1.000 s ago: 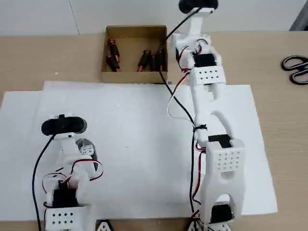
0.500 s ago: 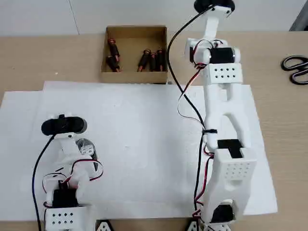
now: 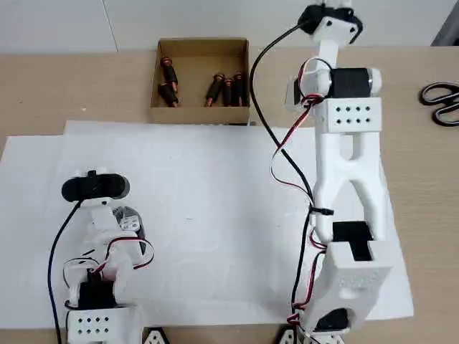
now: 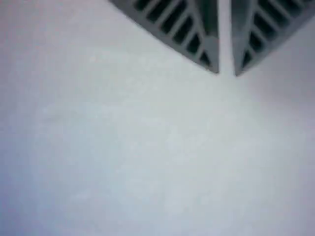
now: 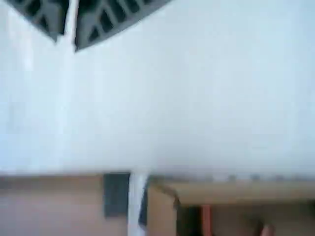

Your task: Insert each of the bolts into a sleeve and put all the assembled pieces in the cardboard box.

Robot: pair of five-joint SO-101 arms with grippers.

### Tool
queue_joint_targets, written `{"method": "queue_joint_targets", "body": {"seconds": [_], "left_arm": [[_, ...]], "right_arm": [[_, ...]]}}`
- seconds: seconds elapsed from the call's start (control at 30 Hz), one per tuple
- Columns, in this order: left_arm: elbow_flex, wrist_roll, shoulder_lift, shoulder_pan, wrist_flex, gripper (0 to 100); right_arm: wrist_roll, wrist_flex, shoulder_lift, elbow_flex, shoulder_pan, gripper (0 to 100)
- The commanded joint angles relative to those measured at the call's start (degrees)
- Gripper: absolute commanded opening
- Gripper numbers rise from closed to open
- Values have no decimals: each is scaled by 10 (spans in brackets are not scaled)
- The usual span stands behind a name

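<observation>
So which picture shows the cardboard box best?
The high view: it sees the whole cardboard box from above, with the assembled pieces inside. The right wrist view catches one corner of it. The left wrist view faces the white sheet.

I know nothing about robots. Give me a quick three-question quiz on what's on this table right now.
1. True or false: the cardboard box is empty.
2. What lies on the bare table, off the sheet, at the high view's right edge? A) scissors B) a hammer C) a cup
3. Fill in: the big sheet under both arms is ____ in colour.

Key: 1 false, since several bolt pieces lie inside it. 2 A. 3 white.
</observation>
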Motion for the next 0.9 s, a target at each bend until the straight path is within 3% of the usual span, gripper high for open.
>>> {"method": "queue_joint_targets", "body": {"seconds": [0.0,0.17,0.37,0.57,0.87], "left_arm": [[-3,0,-5,-3,-11,6],[-3,0,-5,-3,-11,6],[-3,0,-5,-3,-11,6],[-3,0,-5,-3,-11,6],[-3,0,-5,-3,-11,6]], "right_arm": [[-6,44,-48,-24,14,4],[-6,45,-90,40,38,4],[-7,14,-211,222,74,4],[12,-127,-387,455,124,4],[41,-335,-595,818,126,2]]}}
